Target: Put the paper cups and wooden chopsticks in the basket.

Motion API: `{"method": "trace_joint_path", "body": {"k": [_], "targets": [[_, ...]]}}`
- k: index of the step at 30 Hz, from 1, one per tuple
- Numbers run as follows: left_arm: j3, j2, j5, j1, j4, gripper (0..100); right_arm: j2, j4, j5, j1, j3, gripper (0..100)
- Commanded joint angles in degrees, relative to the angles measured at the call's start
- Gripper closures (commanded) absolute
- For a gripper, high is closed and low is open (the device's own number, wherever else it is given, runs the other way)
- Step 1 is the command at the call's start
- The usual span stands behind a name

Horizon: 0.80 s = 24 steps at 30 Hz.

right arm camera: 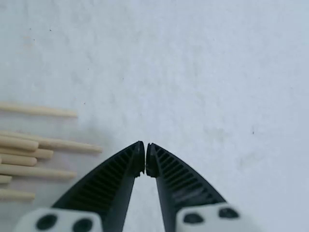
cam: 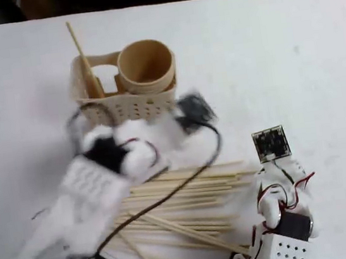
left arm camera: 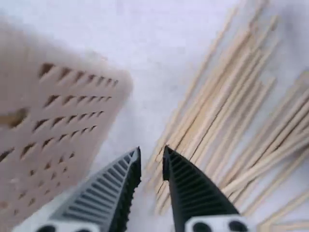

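Wooden chopsticks (cam: 188, 198) lie mostly in a loose pile on the table (cam: 303, 48), so we judge the task well short of done. 1 cup (cam: 145, 66) sits in the basket (cam: 128, 106), and 1 stick (cam: 78, 46) stands tilted in it beside the cup. The whole pile is left to move, and we cannot tell whether more cups are nested inside that 1. The high view tells us what the basket holds and how the 2 arms stand: the left arm (cam: 96, 178) reaches over the pile toward the basket, and the right arm (cam: 286, 217) sits at the pile's far end. From above, blur hides the finger gaps, and the wrist views supply them. The left gripper (left arm camera: 152, 151) has its fingers (left arm camera: 190, 193) a narrow slit apart with nothing between them. The basket's perforated wall (left arm camera: 58, 125) is just to 1 side of them, and the chopsticks (left arm camera: 231, 111) fan out on the other side and past the tips. The right gripper (right arm camera: 145, 150) has its fingers (right arm camera: 111, 179) closed tip to tip on nothing, over bare table, with a few stick ends (right arm camera: 34, 159) just off 1 finger. From this we judge that neither arm carries anything, and that the left is the better placed to take the next stick.
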Motion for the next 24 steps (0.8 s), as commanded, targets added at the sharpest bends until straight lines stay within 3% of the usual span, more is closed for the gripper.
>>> {"method": "trace_joint_path", "body": {"k": [1,11,24], "targets": [[0.97,9.45,-3.96,2.42,-7.74,89,-0.57,0.40,0.26,0.40,0.35,97.4],[-0.44,29.58,-7.74,7.08,-21.27,89,-0.57,0.40,0.26,0.40,0.35,97.4],[-14.51,41.89,-7.82,5.23,-19.08,89,-0.57,0.40,0.26,0.40,0.35,97.4]]}}
